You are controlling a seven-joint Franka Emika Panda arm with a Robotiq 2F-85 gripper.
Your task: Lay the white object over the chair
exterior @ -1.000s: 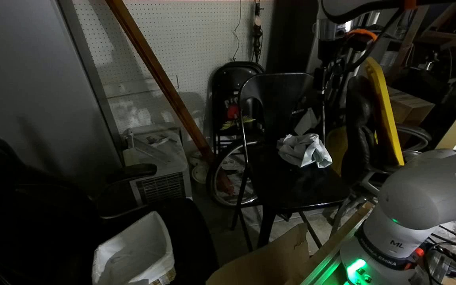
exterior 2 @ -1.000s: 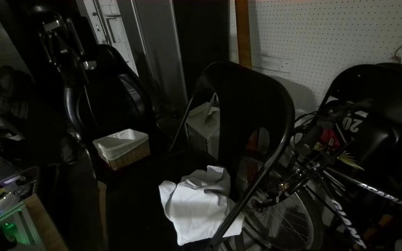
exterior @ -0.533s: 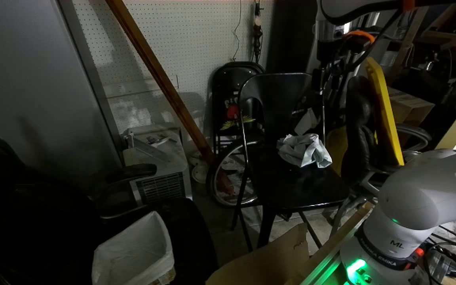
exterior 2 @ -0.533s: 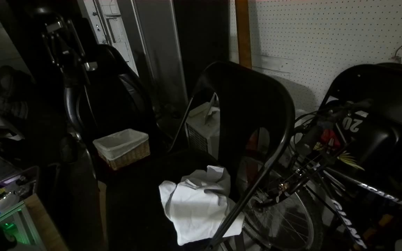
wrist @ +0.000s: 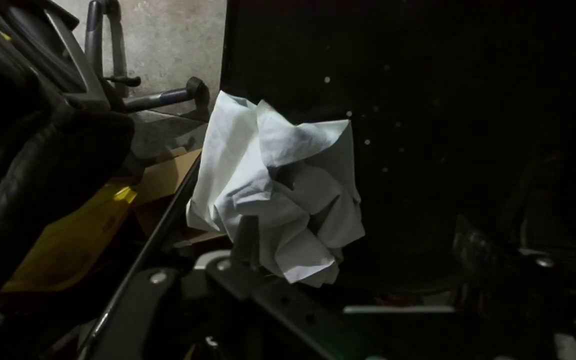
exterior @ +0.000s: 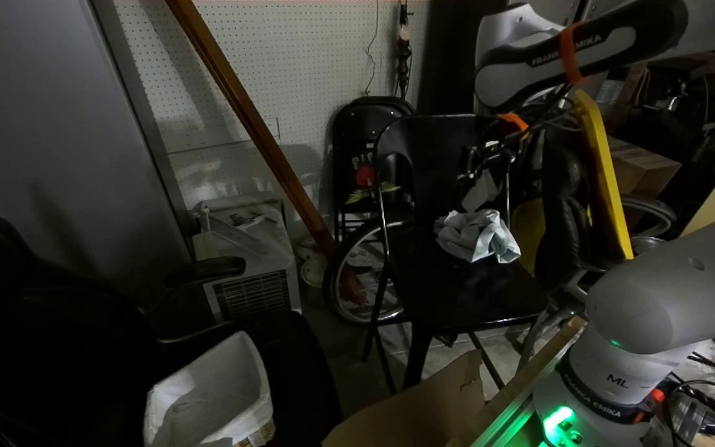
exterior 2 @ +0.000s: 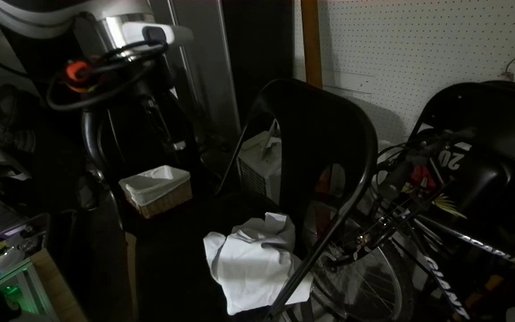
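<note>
The white cloth (exterior: 476, 237) lies crumpled on the seat of the black chair (exterior: 457, 301). In an exterior view the cloth (exterior 2: 257, 266) sits beside the chair's back (exterior 2: 324, 120), one edge reaching the seat's side. In the wrist view the cloth (wrist: 288, 185) is bunched up on the dark seat (wrist: 418, 75). My gripper (wrist: 355, 222) is open and empty above the chair. Its left finger overlaps the cloth in the picture, and its right finger is over the dark seat. The gripper also shows, dark and partly blurred, in both exterior views (exterior: 472, 164) (exterior 2: 166, 132), apart from the cloth.
A basket with a white liner (exterior 2: 157, 192) sits on a black office chair. A bicycle (exterior 2: 373, 268) stands behind the chair. A yellow panel (exterior: 602, 180) and a black padded chair are beside it. A cardboard flap (exterior: 413, 403) is near the robot's base.
The arm has come down and towards the chair, bringing the gripper lower and nearer to the cloth. The cloth and the chair have not moved.
</note>
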